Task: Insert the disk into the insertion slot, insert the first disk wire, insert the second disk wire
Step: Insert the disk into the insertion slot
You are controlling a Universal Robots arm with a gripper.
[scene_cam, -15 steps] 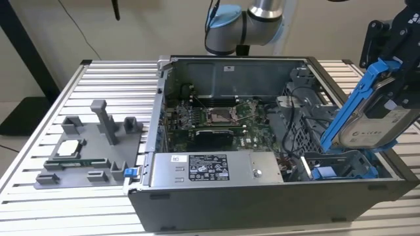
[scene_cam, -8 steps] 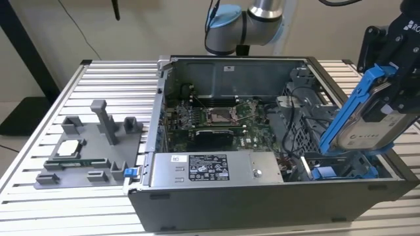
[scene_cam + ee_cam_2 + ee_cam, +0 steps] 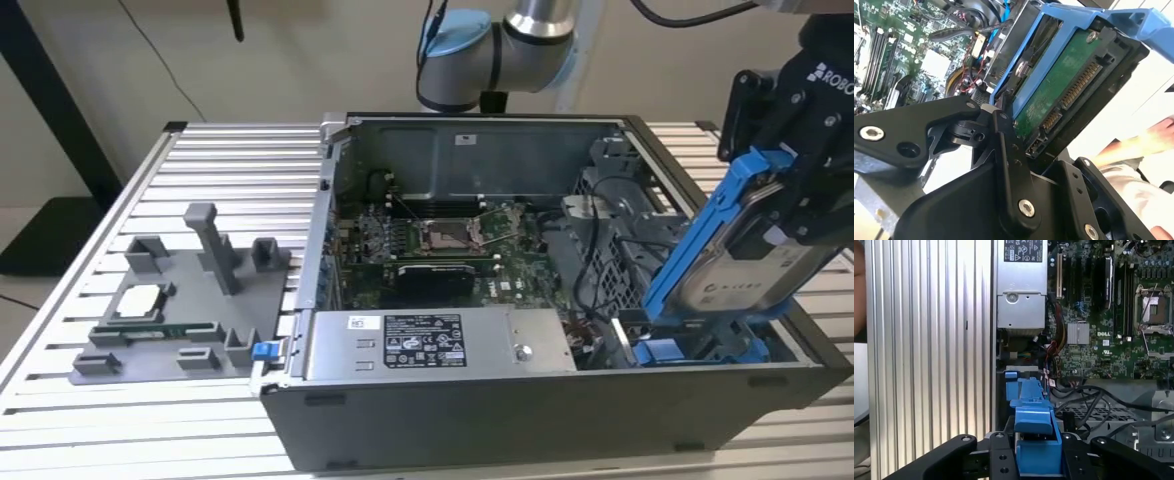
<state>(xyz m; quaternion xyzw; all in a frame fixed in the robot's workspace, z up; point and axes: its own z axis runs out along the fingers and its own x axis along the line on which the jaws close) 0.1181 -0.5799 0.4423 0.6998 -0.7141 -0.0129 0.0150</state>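
Observation:
The disk (image 3: pixel 750 268), silver-grey in a bright blue carrier, is held tilted at the case's front corner on the exterior view's right. Its lower end rests at the insertion slot (image 3: pixel 694 351), a bay with blue rails, and its upper end leans outward over the case wall. My gripper (image 3: pixel 805 192) is shut on the disk's upper part. In the second wrist view the disk (image 3: pixel 1064 92) shows its green circuit board and connectors between the black fingers (image 3: pixel 1004 142). In the first wrist view the blue carrier (image 3: pixel 1036 437) sits clamped in the gripper (image 3: pixel 1038 452), above the slot (image 3: pixel 1016 385).
The open case holds a motherboard (image 3: pixel 441 245), a grey power-supply box (image 3: pixel 427 345) and loose black cables (image 3: pixel 1089 397) beside the bay. A grey parts fixture (image 3: pixel 187 300) stands on the slatted table (image 3: pixel 80 400). A person's hand (image 3: pixel 1154 135) is near the case.

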